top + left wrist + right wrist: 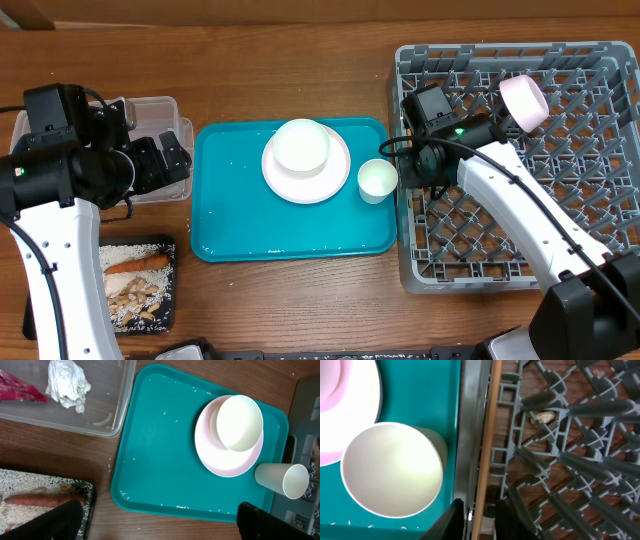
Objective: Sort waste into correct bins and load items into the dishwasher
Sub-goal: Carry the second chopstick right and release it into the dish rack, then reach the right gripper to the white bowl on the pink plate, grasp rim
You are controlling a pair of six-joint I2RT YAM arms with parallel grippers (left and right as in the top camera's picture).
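A teal tray (230, 230) holds a pale pink plate (335, 180) with a white bowl (301, 146) on it. A white paper cup (377, 181) stands upright at the tray's right edge. My left gripper (160, 525) is open and empty above the tray's near left edge, beside the clear bin (150, 105). My right gripper (480, 520) is at the grey dish rack's (600, 250) left wall, next to the cup (392, 470). It is slightly open and empty. A pink cup (524, 101) stands in the rack.
The clear bin (115, 415) holds a crumpled white tissue (67, 382) and a red wrapper (17, 387). A black tray of rice (135, 290) with a carrot (140, 264) sits at the front left. Rice grains dot the teal tray. A small scrap (545, 416) lies under the rack.
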